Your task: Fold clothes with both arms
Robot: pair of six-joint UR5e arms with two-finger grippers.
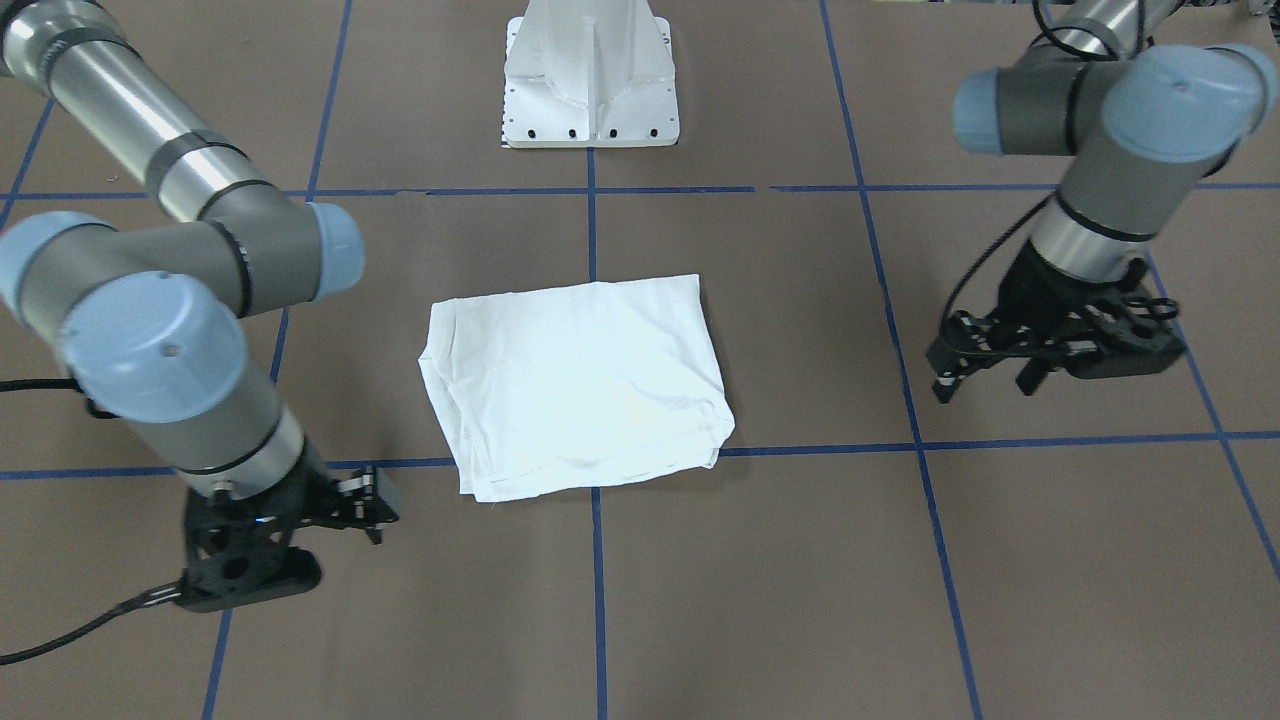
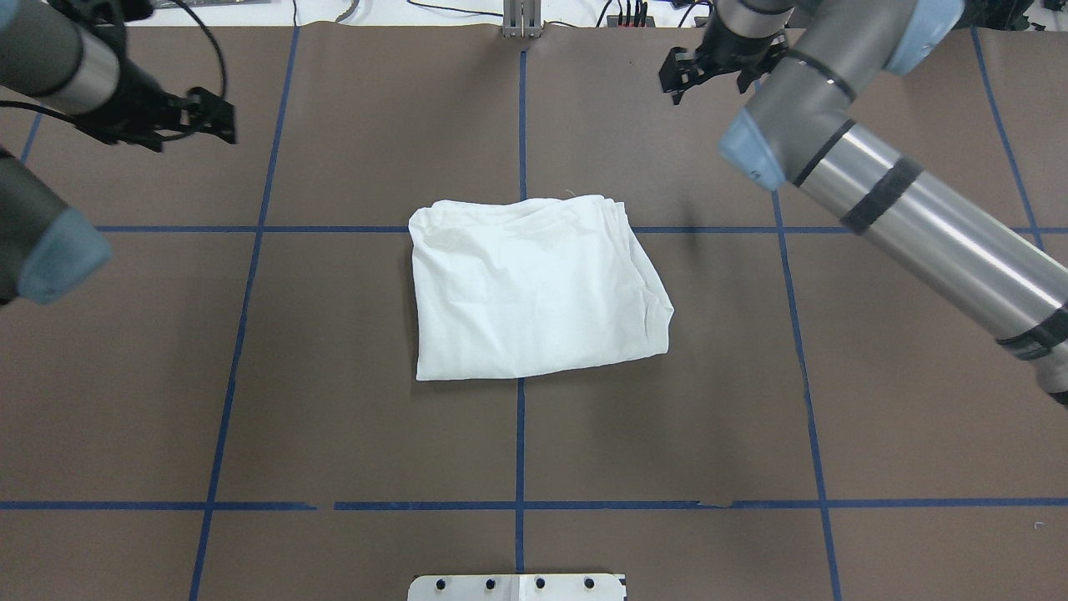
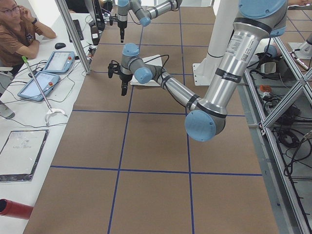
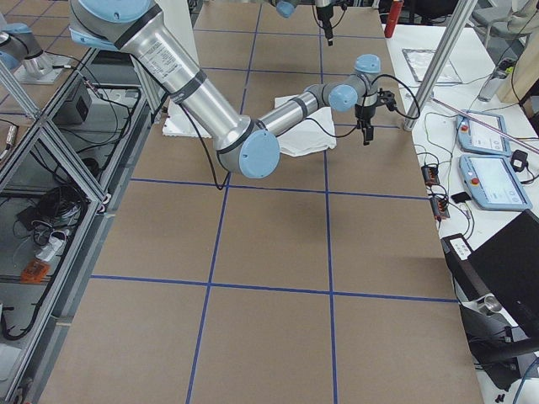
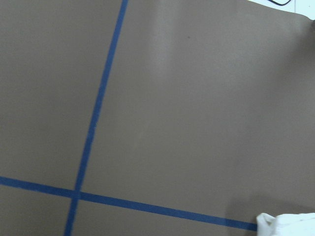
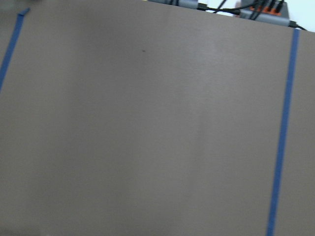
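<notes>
Shirt (image 1: 575,385) lies folded into a rough, slightly rumpled rectangle in the middle of the table (image 1: 800,560), covering a crossing of the blue tape (image 1: 598,580), and you can see both grippers well apart from it. Your left gripper (image 1: 985,380) hangs over the table off one side of the shirt with its fingers spread and nothing between them. The right gripper (image 2: 707,83) hangs off the other side, nearer the operators' edge, fingers likewise apart and empty. In the left wrist view only a white corner of the shirt shows, at the lower right.
</notes>
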